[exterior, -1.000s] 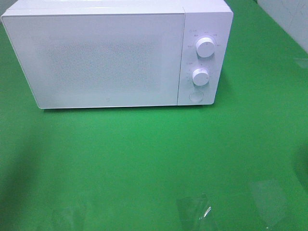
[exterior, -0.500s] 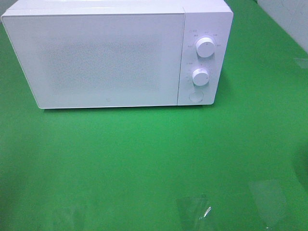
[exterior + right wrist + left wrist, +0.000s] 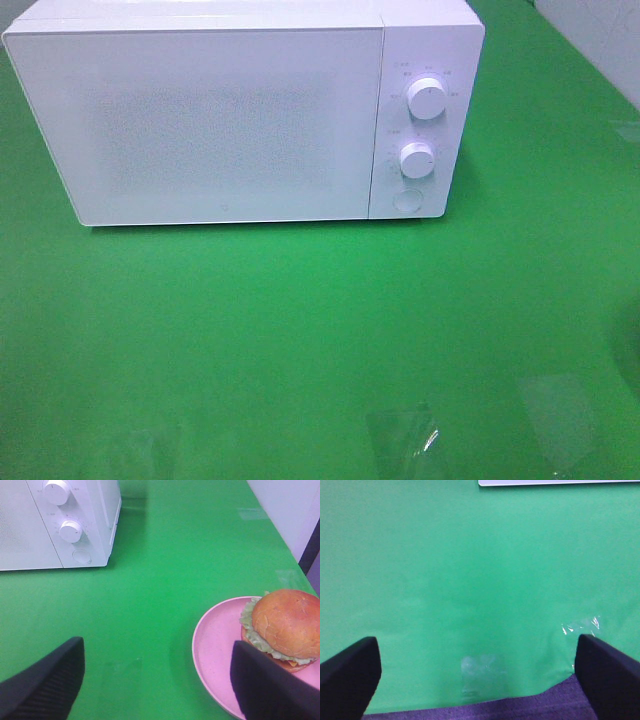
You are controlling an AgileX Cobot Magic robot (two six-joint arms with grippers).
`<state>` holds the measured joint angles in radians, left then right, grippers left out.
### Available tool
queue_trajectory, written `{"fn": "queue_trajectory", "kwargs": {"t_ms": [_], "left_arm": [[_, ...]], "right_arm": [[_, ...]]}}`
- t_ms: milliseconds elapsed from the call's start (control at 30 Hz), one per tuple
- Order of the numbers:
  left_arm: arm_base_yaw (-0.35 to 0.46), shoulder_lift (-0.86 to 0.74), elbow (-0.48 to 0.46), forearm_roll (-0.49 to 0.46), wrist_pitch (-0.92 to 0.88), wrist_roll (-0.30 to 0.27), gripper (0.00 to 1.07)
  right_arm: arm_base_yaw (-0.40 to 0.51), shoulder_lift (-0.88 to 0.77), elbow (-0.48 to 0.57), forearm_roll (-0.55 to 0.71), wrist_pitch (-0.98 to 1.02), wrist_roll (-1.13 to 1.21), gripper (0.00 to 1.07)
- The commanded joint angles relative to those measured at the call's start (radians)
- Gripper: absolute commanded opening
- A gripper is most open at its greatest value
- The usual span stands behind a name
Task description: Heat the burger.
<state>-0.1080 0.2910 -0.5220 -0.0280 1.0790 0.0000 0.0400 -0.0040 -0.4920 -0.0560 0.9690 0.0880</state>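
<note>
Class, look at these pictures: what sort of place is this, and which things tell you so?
Probably a staged test bench, not a real kitchen: a white microwave stands with its door shut on a plain green table cover, and a burger waits on a pink plate.

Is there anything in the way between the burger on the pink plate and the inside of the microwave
Yes: the white microwave has its door shut, blocking the way in. The green tabletop between it and the golden-bun burger on the round pink plate looks bare.
</note>
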Motion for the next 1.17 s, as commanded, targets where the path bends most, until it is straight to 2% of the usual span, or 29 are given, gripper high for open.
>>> {"fn": "queue_trajectory", "kwargs": {"t_ms": [33, 467, 667, 1167], "left_arm": [[0.003, -0.036, 0.005, 0.004, -0.012, 0.013, 1.01], [0.018, -0.221, 0.005, -0.048, -0.012, 0.012, 1.01], [0.153, -0.322, 0.006, -0.048, -0.013, 0.012, 1.01], [0.153, -0.32, 0.006, -0.051, -0.013, 0.016, 1.0]], "right_arm": [[-0.004, -0.027, 0.0, 0.0, -0.008, -0.004, 0.76], [-0.004, -0.027, 0.0, 0.0, -0.008, -0.004, 0.76], [-0.004, -0.027, 0.0, 0.0, -0.008, -0.004, 0.76], [-0.004, -0.027, 0.0, 0.0, -0.008, -0.004, 0.76]]}}
